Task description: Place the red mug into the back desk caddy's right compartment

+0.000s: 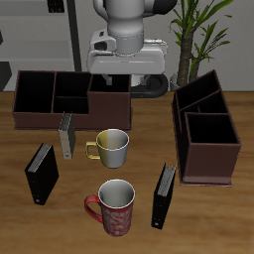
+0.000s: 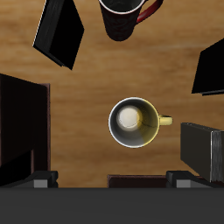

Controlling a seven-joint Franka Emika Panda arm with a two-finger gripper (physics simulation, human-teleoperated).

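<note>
The red mug [image 1: 116, 206] stands upright near the table's front edge, with its handle toward the black book [image 1: 42, 174]; it also shows in the wrist view [image 2: 127, 16]. The back desk caddy [image 1: 35, 117] lies at the table's back, and its right compartment [image 1: 109, 101] is the large section at one end. My gripper [image 1: 127, 84] hovers over the back edge of that end, far from the red mug. In the wrist view the gripper [image 2: 109, 180] is open and empty, with its fingertips [image 2: 39, 179] wide apart.
A cream mug with a yellow handle [image 1: 111, 147] [image 2: 134, 122] stands between the caddy and the red mug. A grey upright block [image 1: 66, 136] is beside it. A second black book [image 1: 164, 195] stands by the red mug. Another caddy [image 1: 206, 149], seen end-on, also shows in the wrist view [image 2: 22, 127].
</note>
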